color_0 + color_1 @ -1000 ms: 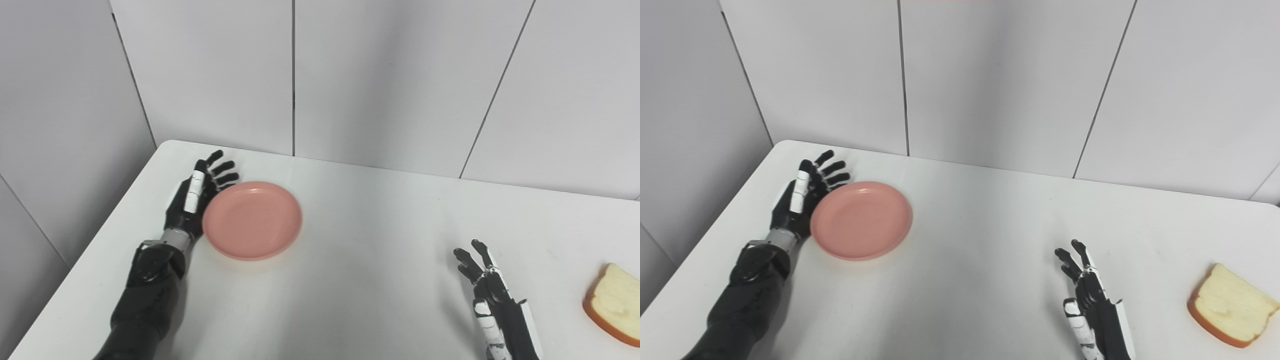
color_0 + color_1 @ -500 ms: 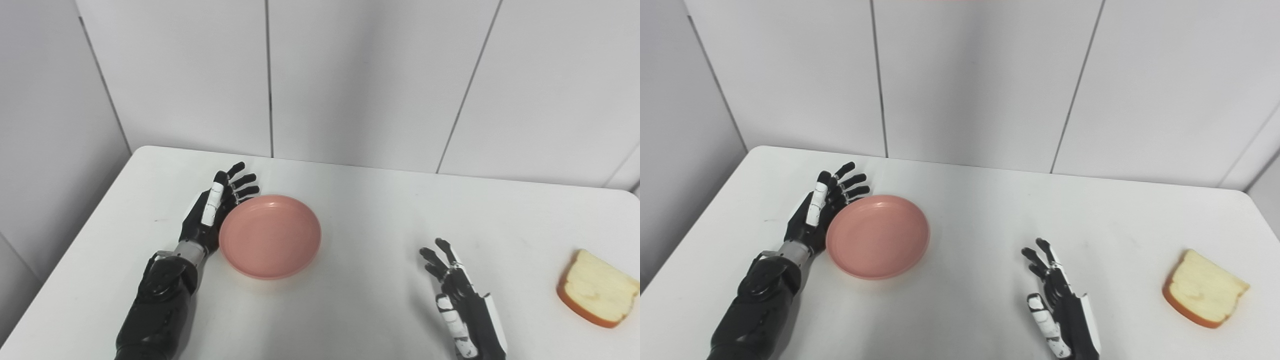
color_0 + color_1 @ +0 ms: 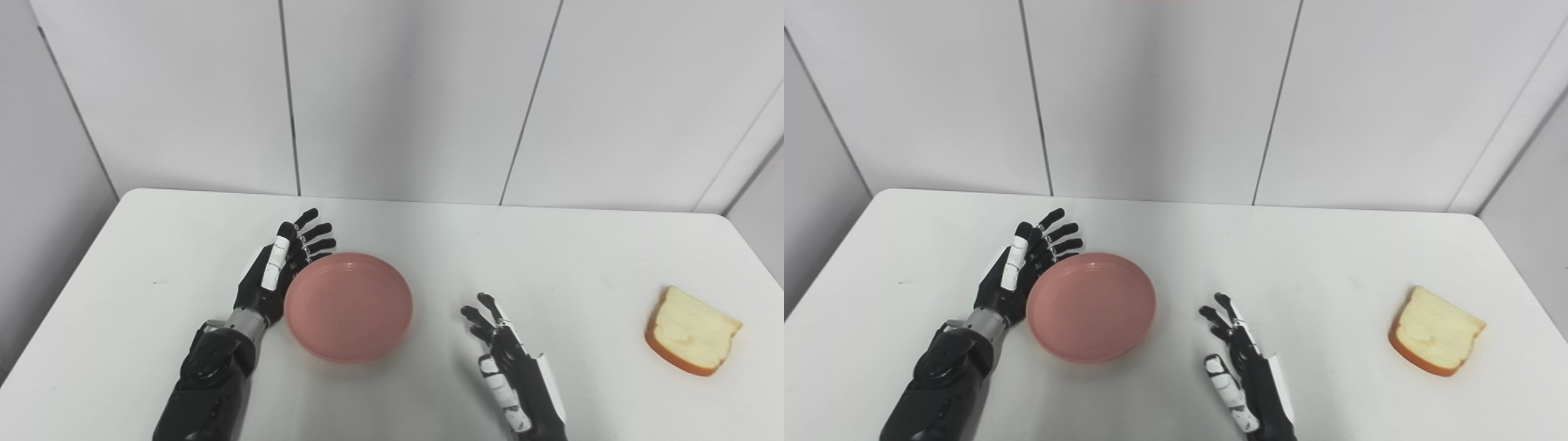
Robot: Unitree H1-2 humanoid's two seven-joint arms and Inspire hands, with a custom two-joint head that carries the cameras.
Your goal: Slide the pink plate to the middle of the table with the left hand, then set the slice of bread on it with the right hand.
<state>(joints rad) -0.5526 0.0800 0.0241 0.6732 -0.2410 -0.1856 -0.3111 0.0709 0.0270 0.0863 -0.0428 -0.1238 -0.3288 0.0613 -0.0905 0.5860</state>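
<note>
The pink plate (image 3: pixel 348 306) lies flat on the white table (image 3: pixel 551 245), a little left of its middle. My left hand (image 3: pixel 277 271) is open, fingers spread, with its palm side against the plate's left rim. My right hand (image 3: pixel 508 373) is open and empty, edge-on near the front of the table, to the right of the plate. The slice of bread (image 3: pixel 691 331) lies flat near the table's right edge, well to the right of my right hand. The bread also shows in the right eye view (image 3: pixel 1434 331).
Grey wall panels (image 3: pixel 404 92) stand just behind the table's far edge. The table's right edge runs close past the bread. Nothing else stands on the table.
The camera has turned right, shifting the whole picture. My left hand has pushed the plate to the right, toward the table's middle. My right hand has moved left, and the bread has stayed put.
</note>
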